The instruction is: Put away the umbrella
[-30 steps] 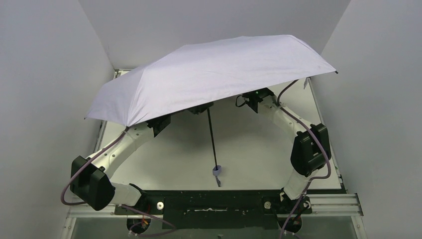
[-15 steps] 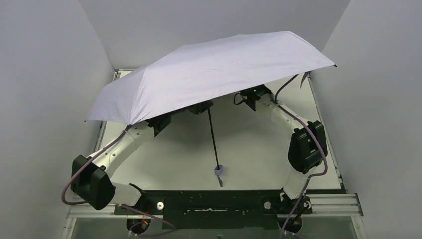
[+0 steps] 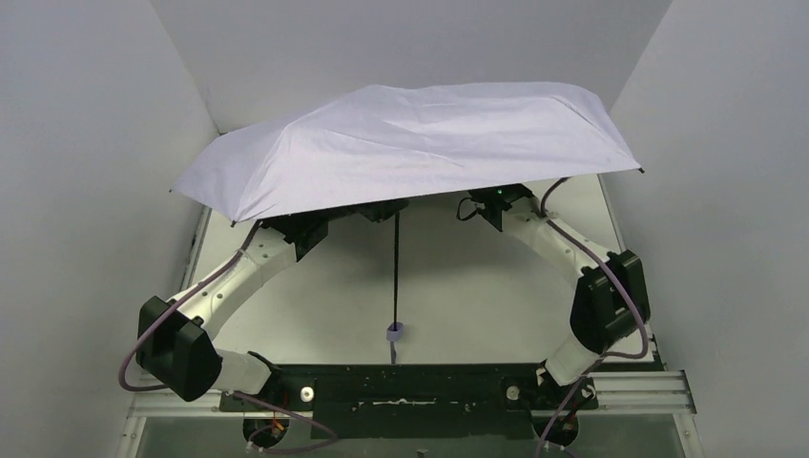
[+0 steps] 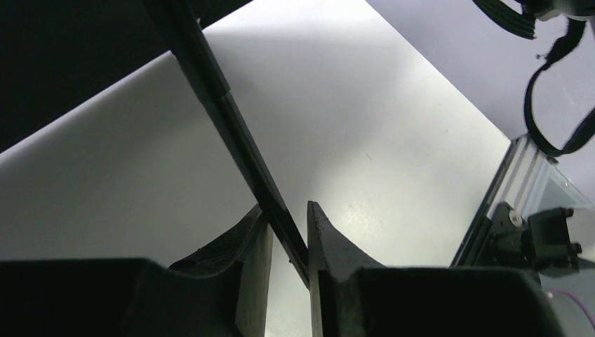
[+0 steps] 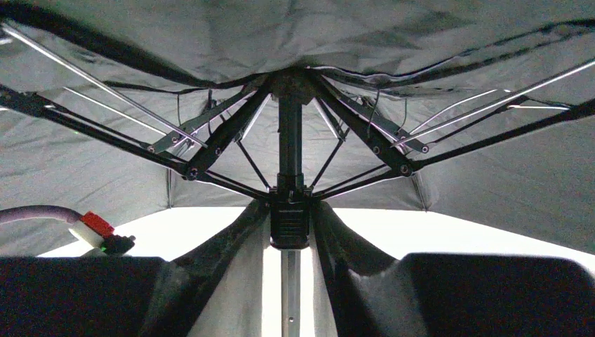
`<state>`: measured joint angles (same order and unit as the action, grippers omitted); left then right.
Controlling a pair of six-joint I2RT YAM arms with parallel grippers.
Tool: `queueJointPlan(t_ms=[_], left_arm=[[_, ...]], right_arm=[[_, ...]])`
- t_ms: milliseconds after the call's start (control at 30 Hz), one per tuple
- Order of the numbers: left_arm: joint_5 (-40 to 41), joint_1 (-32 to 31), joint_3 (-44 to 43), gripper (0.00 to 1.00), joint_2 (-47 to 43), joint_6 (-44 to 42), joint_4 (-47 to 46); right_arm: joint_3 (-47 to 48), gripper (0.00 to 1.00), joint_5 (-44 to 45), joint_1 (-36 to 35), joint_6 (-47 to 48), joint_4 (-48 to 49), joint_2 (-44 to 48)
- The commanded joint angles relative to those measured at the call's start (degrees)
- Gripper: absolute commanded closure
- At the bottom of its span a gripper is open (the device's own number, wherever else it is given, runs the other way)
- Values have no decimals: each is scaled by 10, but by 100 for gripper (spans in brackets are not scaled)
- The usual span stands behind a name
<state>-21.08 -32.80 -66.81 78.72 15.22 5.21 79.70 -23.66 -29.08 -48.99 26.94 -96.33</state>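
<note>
The umbrella (image 3: 410, 143) is open, its pale lavender canopy wrinkled and spread over the far half of the table. Its black shaft (image 3: 396, 272) hangs down to the lavender knob handle (image 3: 393, 333), which has a small strap below it. My right gripper (image 5: 289, 210) is shut on the black runner (image 5: 289, 226) on the shaft, below the ribs (image 5: 175, 133) and dark lining. My left gripper (image 4: 288, 210) is shut on a black bar of the umbrella (image 4: 231, 119); whether it is the shaft or a rib I cannot tell. In the top view the canopy hides the right gripper's fingers, but the left gripper's tips show below its edge.
Grey walls stand close on the left, right and back. The white table (image 3: 477, 296) shows under the canopy. The left arm's elbow (image 3: 176, 348) and right arm's elbow (image 3: 609, 305) sit at the near corners. A black base rail (image 3: 410, 386) runs along the near edge.
The canopy has dropped on its raised right side to nearly level and has wrinkled. The shaft now hangs straight and the handle has moved left and nearer. The right arm's elbow has swung outward.
</note>
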Motion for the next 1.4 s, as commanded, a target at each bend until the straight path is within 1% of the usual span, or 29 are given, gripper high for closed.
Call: queueJointPlan(t_ms=[0, 133, 233, 500, 600, 733, 767, 900, 933, 967, 1033, 1067, 1167, 1367], left_arm=[[-82, -19, -13, 100, -14, -52, 1], [-77, -12, -9, 100, -18, -44, -8], [-67, -7, -2, 100, -24, -37, -16], [-56, -1, 5, 100, -26, -27, -25], [-51, -1, 8, 100, -26, -26, -27], [-41, -3, 13, 100, -30, -21, -28], [-35, -5, 14, 94, -32, -19, -26], [12, -38, 4, 62, -41, -28, 20], [21, -46, 6, 56, -46, -25, 26], [27, -53, 16, 51, -50, -19, 29], [35, -61, 38, 32, -64, -3, 32], [39, -65, 54, 28, -73, 4, 32], [58, -81, 105, 24, -112, 23, 34], [90, -113, 191, 23, -197, 43, 83]], right_arm=[[-64, 100, 190, 3, 40, 46, 96], [-112, 100, 254, -9, 25, 17, 146], [-155, 100, 297, -40, 15, -11, 179], [-295, 100, 371, -129, -57, -2, 234], [-320, 100, 386, -144, -79, 10, 240], [-319, 100, 428, -144, -102, 22, 255], [-315, 100, 446, -144, -111, 25, 258], [-288, 100, 507, -141, -147, 34, 262], [-281, 100, 516, -138, -152, 34, 262], [-274, 100, 524, -134, -154, 33, 262], [-261, 100, 533, -125, -164, 28, 263], [-258, 100, 534, -117, -171, 27, 263], [-252, 100, 533, -99, -191, 17, 263], [-256, 100, 519, -71, -214, 15, 269]])
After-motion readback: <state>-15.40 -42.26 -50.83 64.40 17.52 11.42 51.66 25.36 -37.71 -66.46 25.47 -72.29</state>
